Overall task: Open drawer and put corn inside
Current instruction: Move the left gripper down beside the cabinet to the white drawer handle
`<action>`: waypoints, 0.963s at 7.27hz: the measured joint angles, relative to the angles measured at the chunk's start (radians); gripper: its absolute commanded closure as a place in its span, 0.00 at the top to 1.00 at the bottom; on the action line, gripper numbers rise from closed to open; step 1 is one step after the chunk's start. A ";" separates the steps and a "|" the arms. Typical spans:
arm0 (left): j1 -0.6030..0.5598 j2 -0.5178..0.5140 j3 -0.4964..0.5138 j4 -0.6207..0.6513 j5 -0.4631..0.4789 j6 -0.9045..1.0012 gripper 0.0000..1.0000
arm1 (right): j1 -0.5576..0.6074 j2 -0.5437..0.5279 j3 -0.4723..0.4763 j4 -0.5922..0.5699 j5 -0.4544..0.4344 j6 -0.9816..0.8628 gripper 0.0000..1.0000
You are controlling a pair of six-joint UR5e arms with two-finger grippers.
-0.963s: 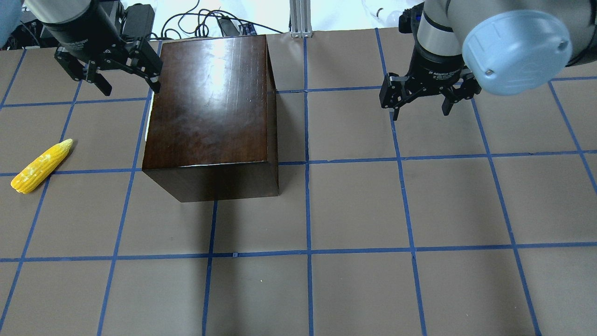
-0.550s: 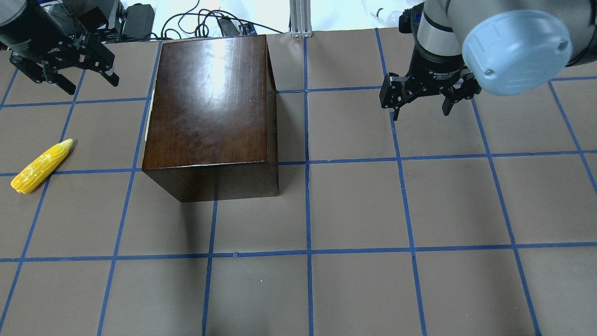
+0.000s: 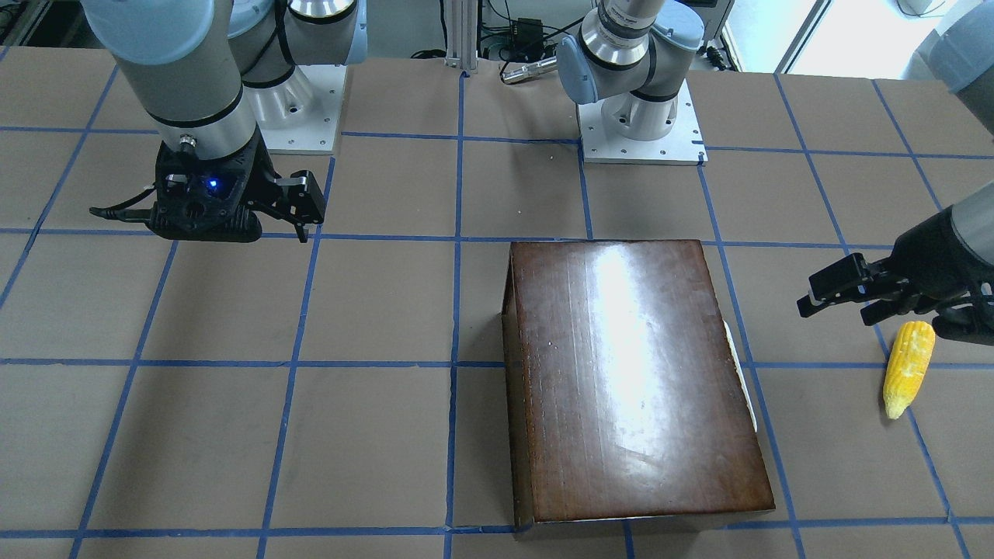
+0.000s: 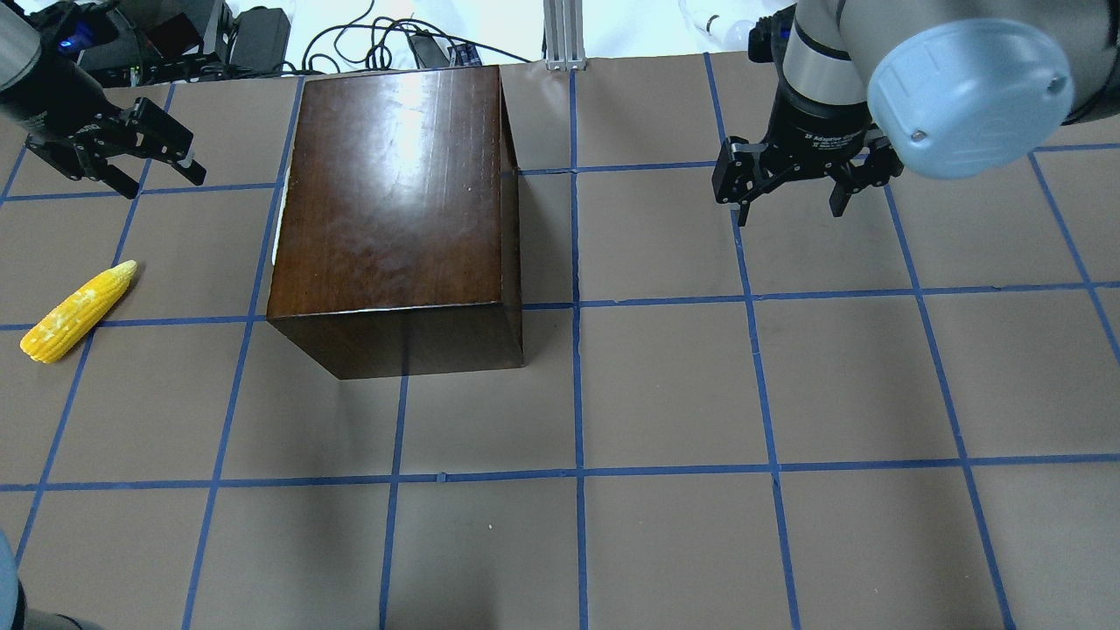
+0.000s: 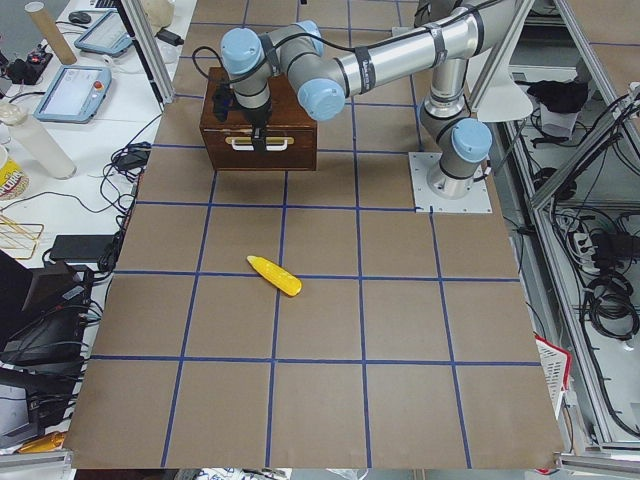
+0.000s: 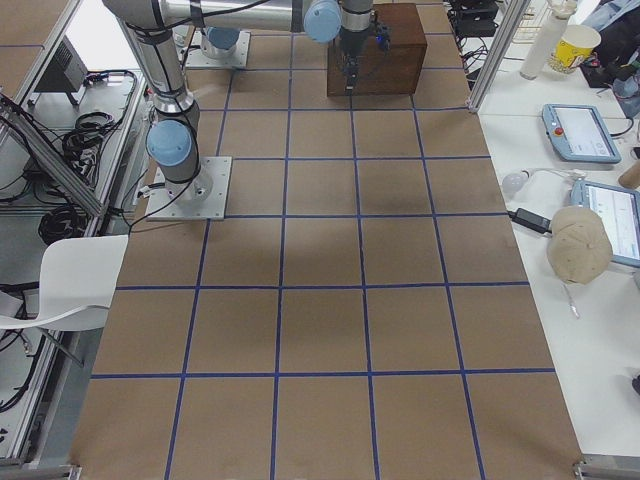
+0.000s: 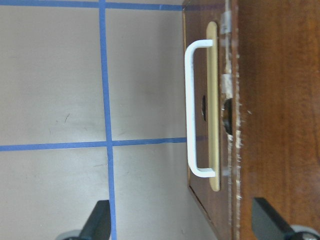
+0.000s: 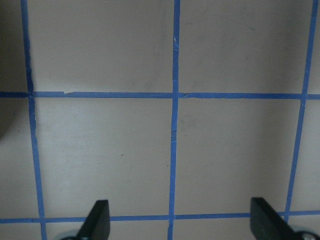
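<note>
Overhead view, left to right.

1. The corn lies on the table at the left edge, mid-height, with its paler tip pointing to the upper right. Nothing holds it.
2. The left tool is in the upper left of the frame, above the corn and well apart from it. It is released, with the fingers spread and pointing down at the table.
3. The drawer sits in the left face of the box and is closed. In the left wrist view its handle lies clear of the spread fingertips, untouched.
4. The right tool is in the upper right of the frame, released, above bare table and well apart from the box and the corn.
</note>
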 measured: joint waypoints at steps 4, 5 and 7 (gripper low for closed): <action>0.021 -0.076 -0.045 0.070 -0.077 0.064 1.00 | 0.000 0.000 0.000 0.000 0.001 0.000 1.00; 0.021 -0.087 -0.076 0.108 -0.091 0.067 1.00 | 0.000 0.000 0.000 0.000 0.001 0.000 1.00; 0.020 -0.103 -0.127 0.193 -0.113 0.067 1.00 | 0.000 0.000 0.000 0.000 0.001 0.000 1.00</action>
